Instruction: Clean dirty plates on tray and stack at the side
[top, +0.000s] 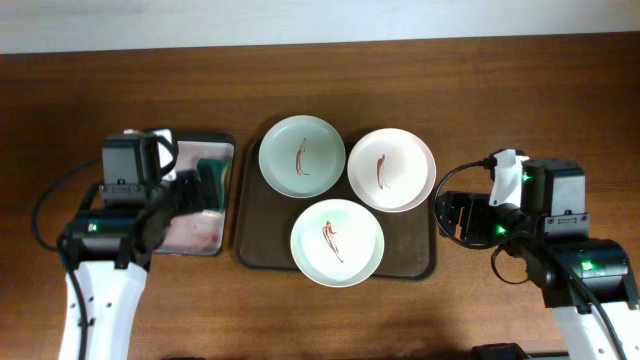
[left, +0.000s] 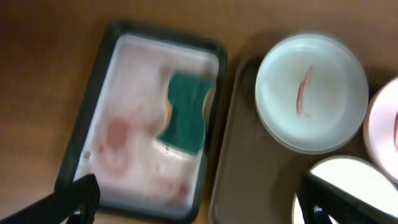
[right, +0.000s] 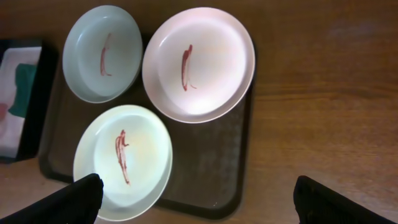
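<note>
On the brown tray (top: 262, 238) in the middle of the table (top: 320, 320), we are finding the pale green plate (top: 302, 157) at 10 o'clock, the pinkish-white plate (top: 391, 169) at 2 o'clock and the white plate (top: 337, 242) at 6 o'clock, each one carrying a red-brown streak (right: 186, 67). The left tool (left: 199, 193) is hanging released over the sponge tray (top: 234, 200), which is lying at 9 o'clock of the brown tray with a green sponge (top: 212, 180) inside. The right tool (right: 198, 186) is hanging at 3 o'clock, also spread wide and grasping nothing.

Wooden table (top: 400, 60) bears the tray (top: 262, 240) beside a sponge tray (top: 195, 235)
</note>
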